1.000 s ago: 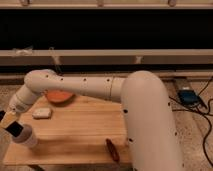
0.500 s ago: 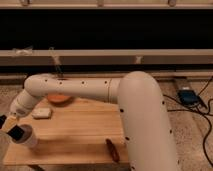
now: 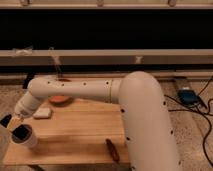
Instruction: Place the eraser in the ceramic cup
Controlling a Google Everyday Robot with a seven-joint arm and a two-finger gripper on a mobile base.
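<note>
The white ceramic cup (image 3: 25,138) stands upright at the table's front left corner, and its mouth looks dark. My gripper (image 3: 13,122) hangs at the end of the white arm, just above and left of the cup's rim, close to it. A small black piece (image 3: 6,120) shows at the gripper's left side. I cannot tell whether it is the eraser or part of the gripper. No other black block shows on the table.
An orange bowl (image 3: 59,99) sits at the back of the wooden table (image 3: 85,127), partly behind the arm. A pale pad (image 3: 42,113) lies near the gripper. A red-brown elongated object (image 3: 112,149) lies at the front right. A blue device (image 3: 189,96) and cables lie on the floor.
The arm's upper part has sunk slightly. The gripper stays just above the cup at the front left corner. The other objects have not moved.
</note>
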